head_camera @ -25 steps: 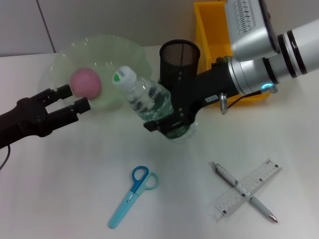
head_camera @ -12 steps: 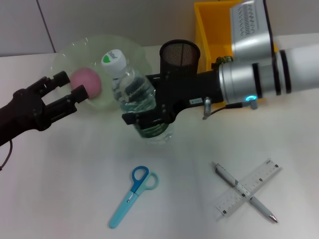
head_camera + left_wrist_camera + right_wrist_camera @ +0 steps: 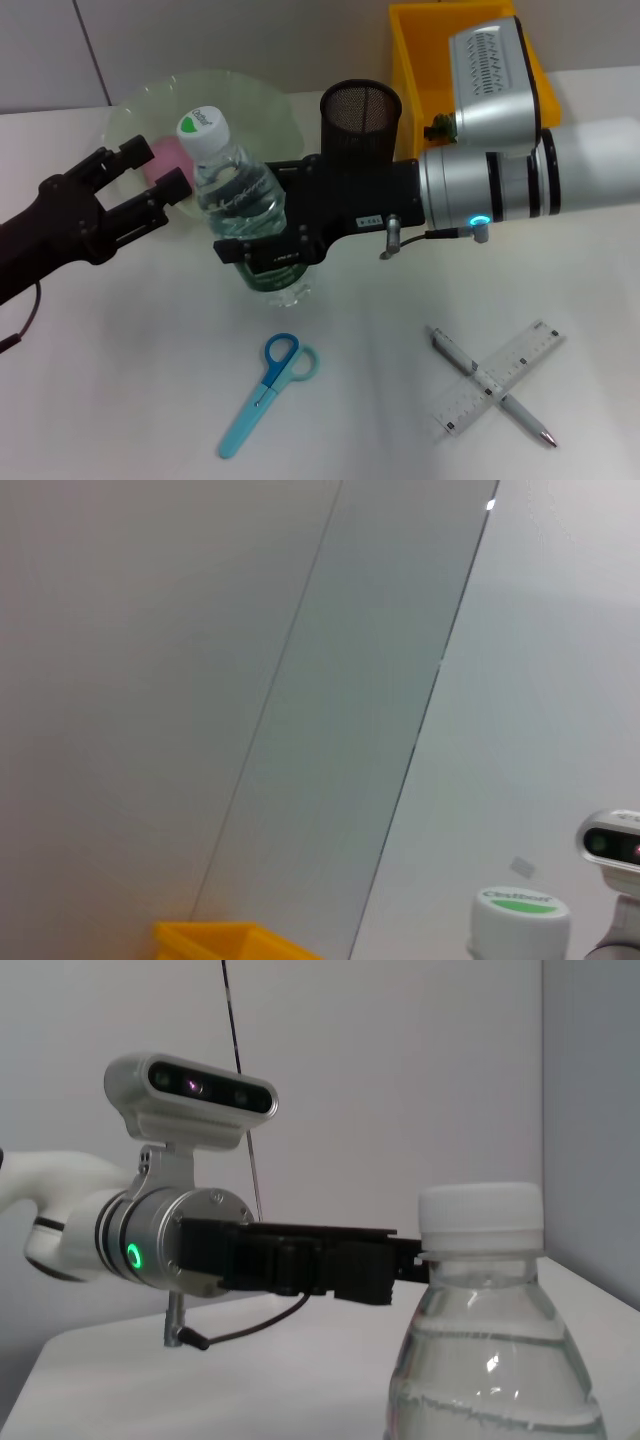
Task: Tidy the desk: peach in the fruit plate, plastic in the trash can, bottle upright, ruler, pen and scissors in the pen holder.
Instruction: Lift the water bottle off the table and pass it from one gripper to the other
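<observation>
Swinging leftward since a second ago, the right gripper (image 3: 262, 248) is clenching its jaws on the bottle (image 3: 245, 215), now nearly upright on the desk (image 3: 120, 380) beside the fruit plate (image 3: 255, 105). Left gripper (image 3: 150, 180) is hovering with jaws released.

bottle (image 3: 245, 215): clear, white-green cap | scissors (image 3: 266, 392): blue | peach (image 3: 168, 158): pink, seemingly | bin (image 3: 415, 45): yellow

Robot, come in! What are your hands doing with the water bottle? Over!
Right gripper shut on bottle, near upright. Left gripper open beside fruit plate. Scissors lie nearby.
</observation>
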Controlling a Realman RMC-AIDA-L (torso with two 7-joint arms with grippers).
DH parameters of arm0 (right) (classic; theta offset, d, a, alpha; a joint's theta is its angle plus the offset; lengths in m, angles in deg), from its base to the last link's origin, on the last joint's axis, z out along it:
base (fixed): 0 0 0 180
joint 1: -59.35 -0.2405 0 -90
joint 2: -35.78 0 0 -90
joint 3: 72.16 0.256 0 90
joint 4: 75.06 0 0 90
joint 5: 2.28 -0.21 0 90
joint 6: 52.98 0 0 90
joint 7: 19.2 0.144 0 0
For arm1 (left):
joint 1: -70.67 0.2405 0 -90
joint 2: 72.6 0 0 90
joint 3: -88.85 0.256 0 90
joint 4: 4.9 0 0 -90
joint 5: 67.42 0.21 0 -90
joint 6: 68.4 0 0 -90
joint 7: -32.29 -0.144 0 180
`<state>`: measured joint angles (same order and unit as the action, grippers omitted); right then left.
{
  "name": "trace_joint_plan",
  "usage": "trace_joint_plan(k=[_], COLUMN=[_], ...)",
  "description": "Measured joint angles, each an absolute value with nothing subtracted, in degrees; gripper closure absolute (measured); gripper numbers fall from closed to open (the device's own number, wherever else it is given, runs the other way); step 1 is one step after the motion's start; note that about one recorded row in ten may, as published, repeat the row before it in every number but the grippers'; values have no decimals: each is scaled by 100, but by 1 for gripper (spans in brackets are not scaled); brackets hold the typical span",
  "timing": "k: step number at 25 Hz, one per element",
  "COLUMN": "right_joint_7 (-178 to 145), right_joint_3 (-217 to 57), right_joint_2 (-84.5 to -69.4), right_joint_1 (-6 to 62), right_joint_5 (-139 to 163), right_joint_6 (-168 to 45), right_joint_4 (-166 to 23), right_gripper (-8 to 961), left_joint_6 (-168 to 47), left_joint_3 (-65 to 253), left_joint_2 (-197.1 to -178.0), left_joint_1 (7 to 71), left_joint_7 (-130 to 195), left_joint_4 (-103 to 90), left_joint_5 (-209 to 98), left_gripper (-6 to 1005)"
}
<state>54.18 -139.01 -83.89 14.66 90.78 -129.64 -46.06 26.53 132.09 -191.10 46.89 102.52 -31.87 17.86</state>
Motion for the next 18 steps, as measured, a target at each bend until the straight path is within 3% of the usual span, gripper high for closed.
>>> trace_joint_plan(k=[18], right_joint_7=[5206], right_joint_3=[-14333], right_joint_2=[-8401], right_joint_1=[1458], right_joint_5=[8594], right_joint_6=[-12944], right_joint_4=[-4924], right_gripper=[189], left_joint_6=[2897], left_joint_3=[13222], left_joint_2=[-19129], left_joint_1=[4500], left_joint_7=[9860], left_joint_4=[-2754], left_joint_5=[1720], left_gripper=[222])
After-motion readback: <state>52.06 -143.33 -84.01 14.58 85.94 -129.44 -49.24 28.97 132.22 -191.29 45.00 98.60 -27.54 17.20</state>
